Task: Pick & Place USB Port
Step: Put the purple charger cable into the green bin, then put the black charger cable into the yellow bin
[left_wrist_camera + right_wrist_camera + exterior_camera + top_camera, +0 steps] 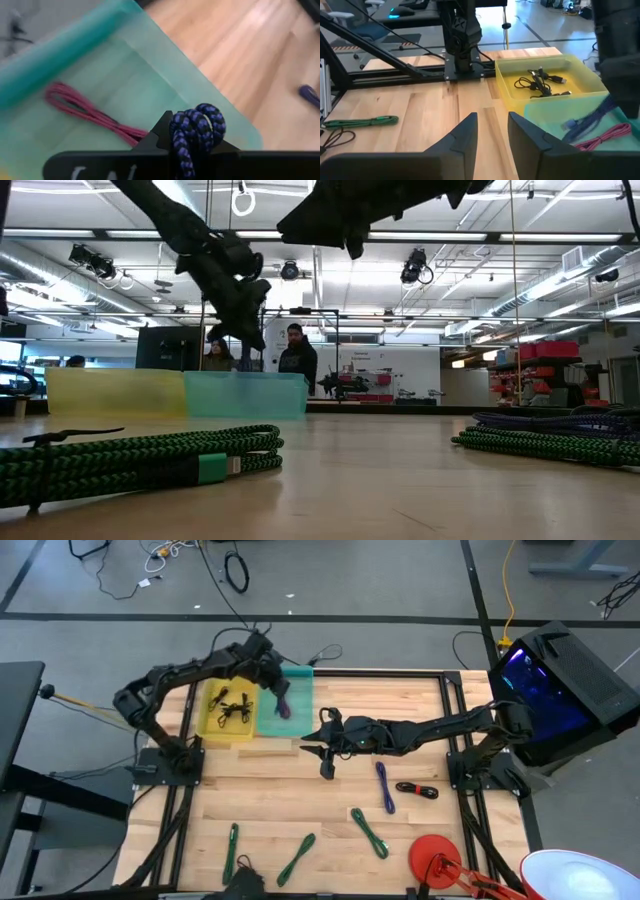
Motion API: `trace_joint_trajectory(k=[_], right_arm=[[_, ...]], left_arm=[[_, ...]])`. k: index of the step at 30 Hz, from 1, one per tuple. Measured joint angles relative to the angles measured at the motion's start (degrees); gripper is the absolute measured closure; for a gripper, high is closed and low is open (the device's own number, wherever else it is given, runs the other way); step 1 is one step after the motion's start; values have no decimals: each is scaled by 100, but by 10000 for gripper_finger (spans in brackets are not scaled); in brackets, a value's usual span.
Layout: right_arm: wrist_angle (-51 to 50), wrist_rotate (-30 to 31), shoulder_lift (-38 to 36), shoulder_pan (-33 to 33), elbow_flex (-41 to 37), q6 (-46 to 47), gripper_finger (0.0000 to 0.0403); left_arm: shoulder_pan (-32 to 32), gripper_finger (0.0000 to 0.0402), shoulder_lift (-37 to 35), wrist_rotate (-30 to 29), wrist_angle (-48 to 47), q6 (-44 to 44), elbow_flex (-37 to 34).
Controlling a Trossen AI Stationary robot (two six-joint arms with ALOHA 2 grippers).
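A blue-and-black braided USB cable is bunched in my left gripper, which is shut on it above the teal bin. A red cable lies on the teal bin's floor. In the right wrist view the blue cable hangs slanting from the left arm over the teal bin. My right gripper hovers open above the bare wood just right of the bins, pointing toward them, with nothing between its fingers. My left gripper pinches a bunched loop of the blue cable between its two fingers, coming at it slanting down from above. The loop's top sticks out past the fingers. The rest hangs slack below the fingers, over the teal bin.
A yellow bin with black cables adjoins the teal bin on its left. On the table lie a purple cable, a black-and-red one and several green ones. A red object sits near the front edge.
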Motion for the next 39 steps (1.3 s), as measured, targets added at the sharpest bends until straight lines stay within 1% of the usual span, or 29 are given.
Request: trace_joint_trajectory(k=[2,4,7,9,13,16,20,24,28,31,35,39], right_arm=[[-5,-2,0,3,0,0,295],[-53,-1,0,7,0,-1,295],[-147,-4,0,7,0,-5,295],[-170,-3,0,7,0,-20,295],[-170,-2,0,7,0,-61,295],[-166,-2,0,7,0,-83,295],[-166,-2,0,7,0,-81,295],[-166,-1,0,7,0,-83,295],[-166,-1,0,7,0,-85,295],[-168,-2,0,6,0,-85,295],[-220,-2,0,7,0,-85,295],[-255,0,0,4,0,-87,295]], left_arm=[[-45,390,180,137,4,-25,141],[-94,389,316,126,-8,-89,187],[-124,382,467,-184,-52,-127,188],[-120,375,498,-232,-77,-122,188],[-120,365,496,-54,-22,4,188],[-128,354,496,-82,-24,-8,188],[-124,324,496,-306,-10,1,188],[-120,275,494,-412,16,23,188],[-108,225,487,-349,201,22,189],[-85,198,485,-312,180,18,295],[-82,181,485,-313,125,-111,561],[-82,181,485,-312,-47,-131,875]])
